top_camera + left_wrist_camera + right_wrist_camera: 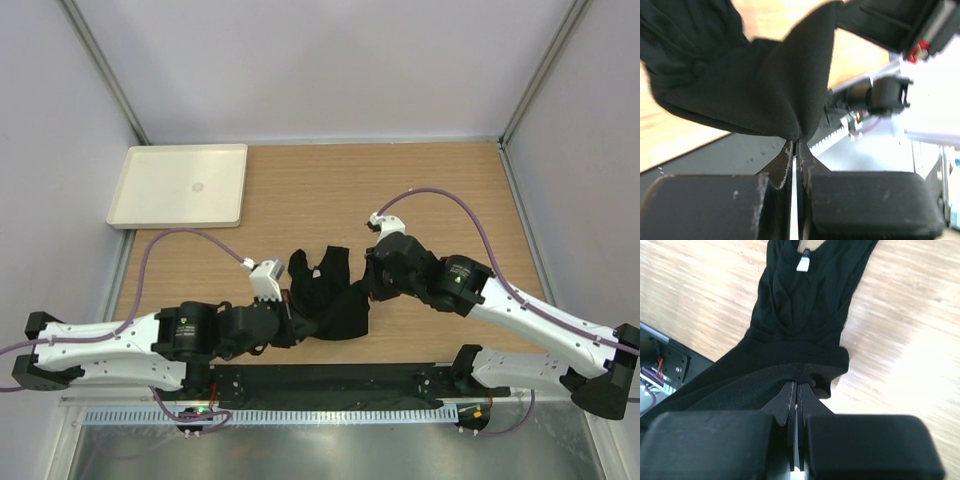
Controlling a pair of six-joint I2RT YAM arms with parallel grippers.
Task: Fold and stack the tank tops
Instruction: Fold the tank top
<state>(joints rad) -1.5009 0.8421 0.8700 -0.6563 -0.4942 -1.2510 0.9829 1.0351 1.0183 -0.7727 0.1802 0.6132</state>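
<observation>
The top (335, 300) lies bunched by the middle of the tabletop's (420, 170) near edge, left gripper (796, 144) and right gripper (796, 386) each clamped on a fold of it. Looks light, limp stuff; I'd hold it at hem corners or straps.

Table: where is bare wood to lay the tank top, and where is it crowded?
Free: wood between white tray and right wall, behind the tank top. Crowded: near middle, where left gripper and right gripper pinch it.
</observation>
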